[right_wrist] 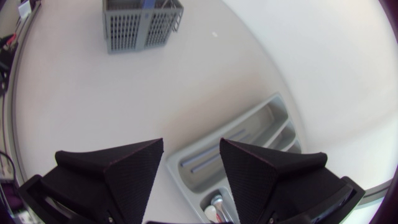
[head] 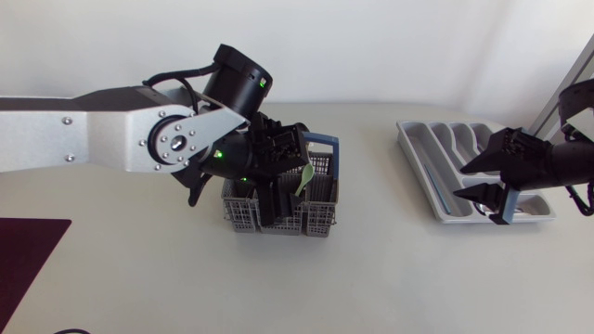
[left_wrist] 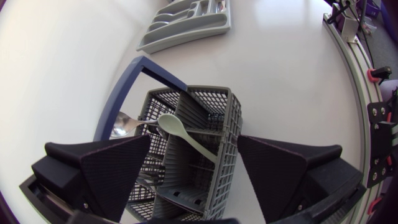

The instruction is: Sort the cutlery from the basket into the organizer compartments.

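— How does the left gripper (left_wrist: 194, 149) stand?

— Its two fingers are spread wide and hold nothing. It hangs over the grey basket (left_wrist: 219, 124), a finger on either side of it without touching. In the head view it sits just left of centre (head: 276, 181), with the left arm coming in from the left edge.

— What is in the basket?

— A pale green spoon (left_wrist: 180, 134) leans across the compartments, bowl up, below the gap between the fingers. Beside it a metal spoon (left_wrist: 124, 124) pokes out under the blue handle (left_wrist: 134, 81). From above, the green spoon (head: 304, 176) shows at the basket's (head: 320, 223) right side.

— And the right gripper (right_wrist: 191, 146)?

— Also wide apart, with nothing in it. At the right of the head view it hovers (head: 464, 182) over the lower part of the grey organizer (head: 418, 153).

— Anything in the organizer?

— The right wrist view shows a few metal cutlery pieces (right_wrist: 214, 205) in a compartment under the gripper; a long compartment of the organizer (right_wrist: 249, 134) ahead holds thin blue-grey pieces. The basket (right_wrist: 143, 25) stands well apart, far ahead.

— Anything else?

— A dark mat (head: 28, 255) at the lower left of the head view, on the white table (head: 390, 269).
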